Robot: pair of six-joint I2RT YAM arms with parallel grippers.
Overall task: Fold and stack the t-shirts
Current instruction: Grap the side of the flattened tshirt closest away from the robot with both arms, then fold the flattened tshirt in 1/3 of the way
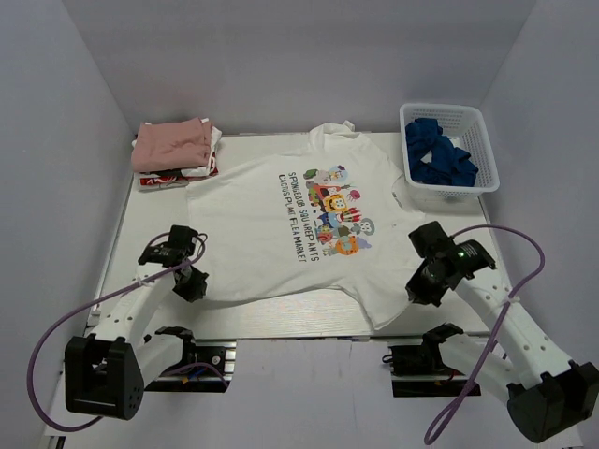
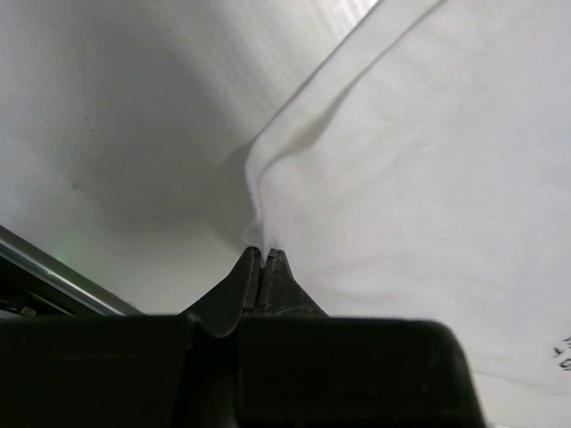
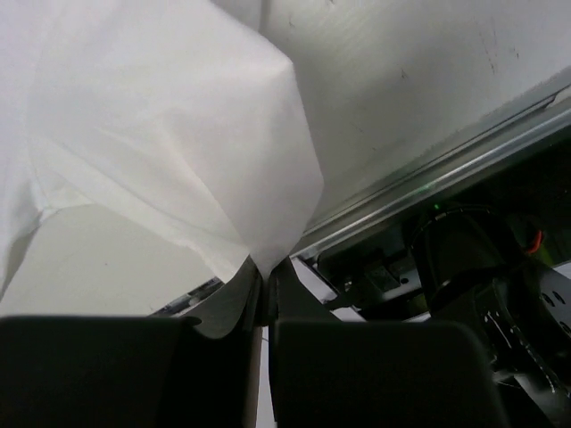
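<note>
Large white t-shirt with dark lettering and a colourful cartoon print (image 1: 281, 253) lies spread flat mid-table, print up. Left gripper (image 2: 261, 256) is pinched tight on its near-left edge and right gripper (image 3: 265, 269) is clamped on the near-right corner, likely so both near corners lift together for the first fold. Dusty-pink folded tee (image 1: 171, 145) tops the white-and-red printed tee (image 1: 168, 178) far left, the stack to join

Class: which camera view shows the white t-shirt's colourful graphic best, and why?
The top external view: the white t-shirt lies spread out with the whole graphic facing up. The left wrist view catches only a trace of lettering at its right edge; the right wrist view shows plain white cloth.
</note>
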